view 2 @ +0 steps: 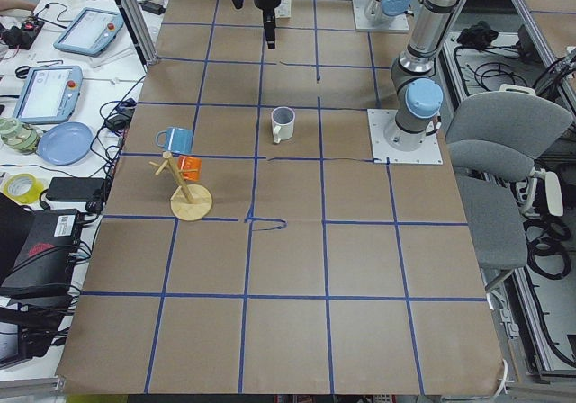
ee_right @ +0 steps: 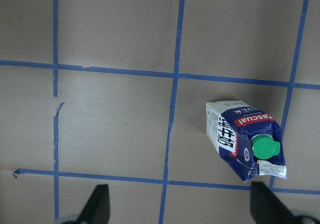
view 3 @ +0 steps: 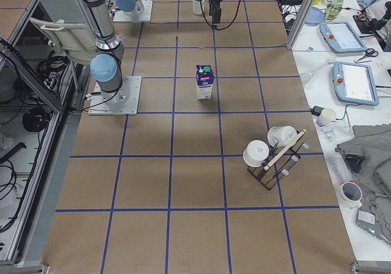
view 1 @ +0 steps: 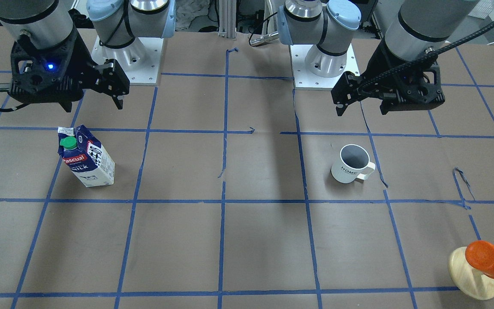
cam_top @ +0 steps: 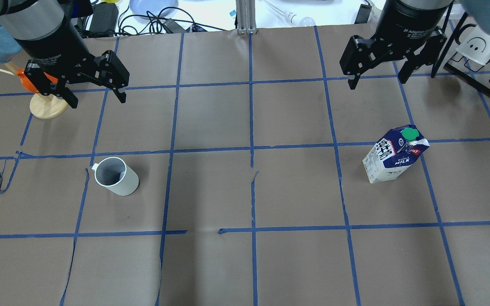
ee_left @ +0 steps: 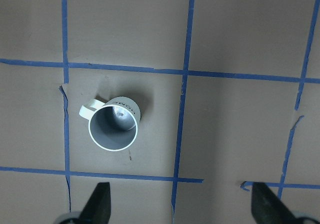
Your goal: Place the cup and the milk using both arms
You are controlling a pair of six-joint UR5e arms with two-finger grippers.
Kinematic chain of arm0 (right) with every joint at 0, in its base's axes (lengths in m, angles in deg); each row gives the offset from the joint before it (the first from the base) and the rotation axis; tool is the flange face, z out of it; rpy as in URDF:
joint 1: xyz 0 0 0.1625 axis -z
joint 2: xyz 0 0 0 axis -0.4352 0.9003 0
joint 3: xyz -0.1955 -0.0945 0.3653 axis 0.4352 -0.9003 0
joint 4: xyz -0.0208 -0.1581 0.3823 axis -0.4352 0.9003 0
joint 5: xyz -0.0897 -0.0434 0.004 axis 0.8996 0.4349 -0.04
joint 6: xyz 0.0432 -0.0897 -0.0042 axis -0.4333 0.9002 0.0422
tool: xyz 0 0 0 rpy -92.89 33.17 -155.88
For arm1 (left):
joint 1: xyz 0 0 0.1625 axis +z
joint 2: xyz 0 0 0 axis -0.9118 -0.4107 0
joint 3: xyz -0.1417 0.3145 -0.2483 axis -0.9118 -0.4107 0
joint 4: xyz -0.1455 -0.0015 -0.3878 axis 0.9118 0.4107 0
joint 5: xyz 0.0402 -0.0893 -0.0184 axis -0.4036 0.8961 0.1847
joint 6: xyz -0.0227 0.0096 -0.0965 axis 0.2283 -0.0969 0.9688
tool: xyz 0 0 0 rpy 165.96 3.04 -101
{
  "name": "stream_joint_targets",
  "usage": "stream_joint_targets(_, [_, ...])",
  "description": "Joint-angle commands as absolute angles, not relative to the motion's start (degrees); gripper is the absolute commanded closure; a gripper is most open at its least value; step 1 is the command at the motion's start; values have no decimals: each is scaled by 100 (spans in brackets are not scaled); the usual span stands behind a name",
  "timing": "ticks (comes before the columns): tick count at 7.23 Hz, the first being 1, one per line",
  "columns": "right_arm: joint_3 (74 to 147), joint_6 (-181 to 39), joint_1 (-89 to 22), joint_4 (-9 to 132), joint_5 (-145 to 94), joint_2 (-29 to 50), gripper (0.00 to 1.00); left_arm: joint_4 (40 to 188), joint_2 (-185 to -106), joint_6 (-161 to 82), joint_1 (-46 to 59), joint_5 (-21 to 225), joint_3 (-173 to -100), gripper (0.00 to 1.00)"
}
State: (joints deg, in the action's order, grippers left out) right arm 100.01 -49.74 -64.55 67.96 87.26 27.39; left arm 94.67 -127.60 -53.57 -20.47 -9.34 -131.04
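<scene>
You see both pairs of jaws wide apart and empty, the black left gripper (cam_top: 97, 101) hanging near the upright white mug with a grey inside (cam_top: 116, 177), the black right gripper (cam_top: 377, 82) near the upright blue-and-white milk carton (cam_top: 391, 160) on the brown table (cam_top: 211, 127).

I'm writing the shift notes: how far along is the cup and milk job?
Nothing looks done yet. The cup stands upright on the table on the robot's left side, and the milk stands on its right side, both untouched. Nothing is in hand: the left gripper and right gripper hang above the table, jaws open and empty. Left to do: grasp both items and place them.
</scene>
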Motion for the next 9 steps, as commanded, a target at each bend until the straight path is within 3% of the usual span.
stream_joint_targets(1, [10001,-4976,-6455,6796,8723,2748,0,9478,-12751,-5352,-2047,-952,-13120,0])
stream_joint_targets(5, [10019,-4967,-6455,6787,8732,2739,0,9434,-12847,-5440,-1864,-926,-13164,0])
stream_joint_targets(7, [10019,-4967,-6455,6796,8732,2739,0,9286,-12891,-5458,-1207,-917,-13400,0])
stream_joint_targets(9, [10019,-4967,-6455,6796,8732,2739,0,8455,-12917,-5431,-756,-917,-14222,0])
